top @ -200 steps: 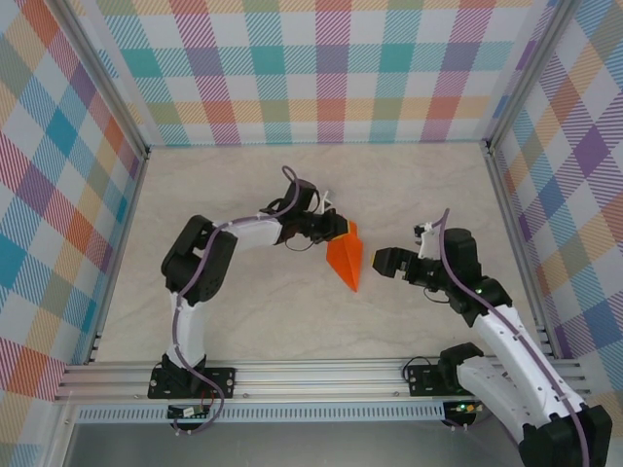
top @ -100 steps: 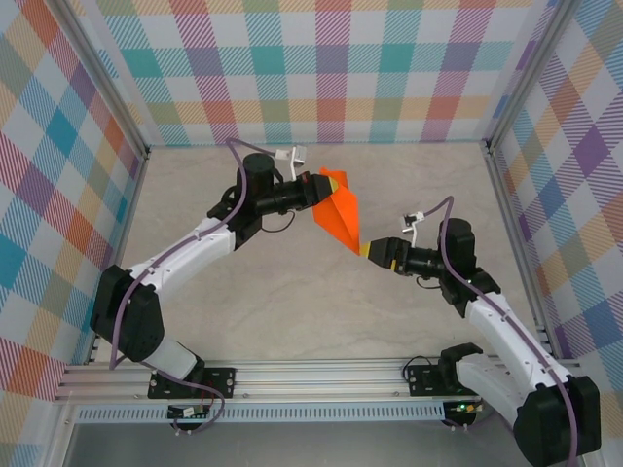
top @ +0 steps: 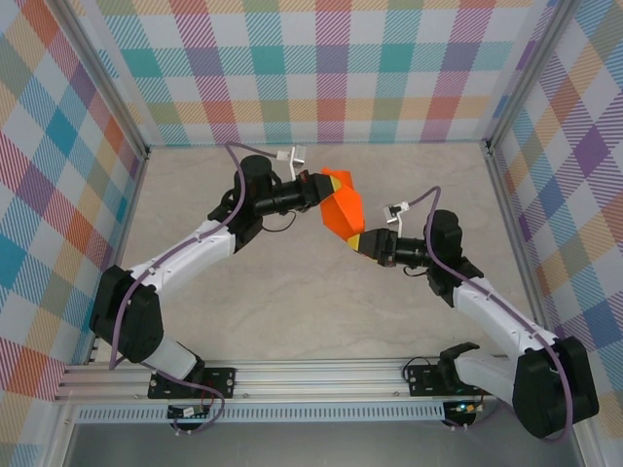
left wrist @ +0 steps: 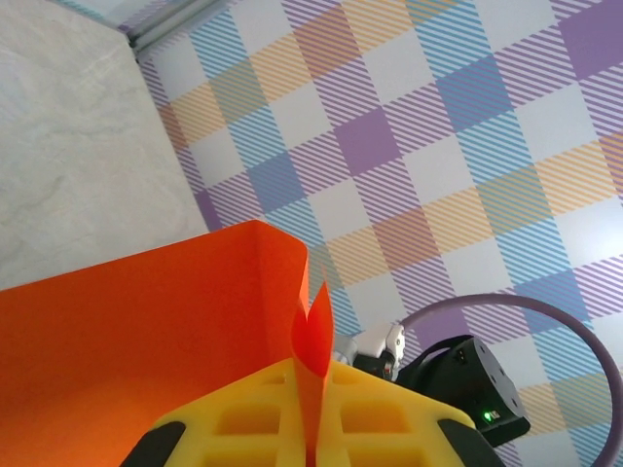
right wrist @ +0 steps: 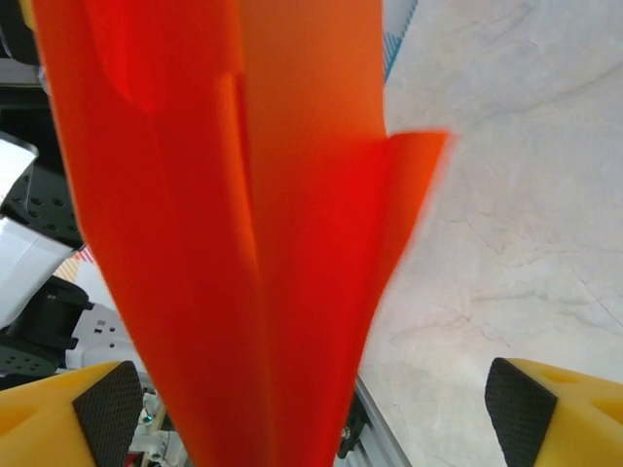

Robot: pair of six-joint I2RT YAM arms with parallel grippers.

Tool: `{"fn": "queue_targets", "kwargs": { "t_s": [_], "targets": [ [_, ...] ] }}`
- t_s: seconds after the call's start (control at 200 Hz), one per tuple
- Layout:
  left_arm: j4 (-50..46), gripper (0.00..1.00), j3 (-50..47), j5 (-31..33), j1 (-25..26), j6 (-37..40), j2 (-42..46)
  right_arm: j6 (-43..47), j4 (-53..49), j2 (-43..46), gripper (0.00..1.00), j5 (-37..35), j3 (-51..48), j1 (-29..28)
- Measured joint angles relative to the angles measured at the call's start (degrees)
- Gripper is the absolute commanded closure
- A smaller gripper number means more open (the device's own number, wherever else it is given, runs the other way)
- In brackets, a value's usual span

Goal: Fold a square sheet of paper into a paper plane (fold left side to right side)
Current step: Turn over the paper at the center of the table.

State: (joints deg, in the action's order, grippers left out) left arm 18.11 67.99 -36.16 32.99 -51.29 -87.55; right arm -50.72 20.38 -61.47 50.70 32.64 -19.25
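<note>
Our pale marbled tabletop (top: pixel 292 302)
We see its cream, faintly veined surface running away from the aluminium rail (top: pixel 321 375) at its near edge, with checked walls (top: pixel 321 68) rising opposite that rail and on both sides.

one paper plane (top: pixel 343 207), one left claw (top: pixel 318 188), one right claw (top: pixel 361 243)

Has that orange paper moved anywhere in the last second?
Yes. The paper plane has moved away from the front rail toward the checked back wall, pinched by the left gripper.
</note>
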Motion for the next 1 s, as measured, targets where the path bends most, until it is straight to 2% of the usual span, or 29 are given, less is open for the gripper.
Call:
{"fn": "queue_targets", "kwargs": {
  "t_s": [0.23, 0.305, 0.425, 0.52, 0.62, 0.69, 0.805, 0.91, 1.0],
  "targets": [
    [1.99, 0.92, -0.74, -1.99, 0.98, -1.79, 0.0, -1.38, 1.33, 0.26, 0.57, 0.07, 1.25, 0.0],
    [1.73, 0.89, -1.38, -2.34, 1.03, -1.79, 0.0, -0.28, 0.13, 1.14, 0.69, -0.42, 1.42, 0.0],
    [0.9, 0.74, -1.97, -2.29, 1.03, -1.01, 0.0, 1.49, -3.06, 2.91, 0.82, -1.49, 1.55, 0.0],
    [-1.46, 0.52, -2.03, -2.01, 1.03, 1.05, 0.28, 4.11, -6.93, 4.26, 0.84, -2.6, 1.75, 0.0],
    [-6.71, 0.39, -2.08, 0.09, 1.05, 4.66, 1.95, 9.42, -15.1, 5.46, 0.84, -5.4, 3.5, -0.52],
    [-11.61, 0.3, -2.34, 4.09, 1.07, 7.85, 4.87, 14.64, -23.28, 6.14, 0.86, -9.79, 6.32, -1.53],
    [-18.8, 0.26, -5.38, 16.02, 1.11, 13.7, 14.78, 22.8, -36.17, 5.99, 0.89, -20.06, 11.87, -4.68],
    [-21.77, 0.26, -10.88, 29.38, 1.11, 16.31, 26.71, 28.48, -47.21, 2.14, 0.9, -36.85, 18.6, -13.77],
    [-23.65, 0.25, -15.74, 40.26, 1.11, 16.61, 35.6, 30.71, -55.91, -5.11, 0.9, -53.13, 25.75, -22.95]
  ]
}}
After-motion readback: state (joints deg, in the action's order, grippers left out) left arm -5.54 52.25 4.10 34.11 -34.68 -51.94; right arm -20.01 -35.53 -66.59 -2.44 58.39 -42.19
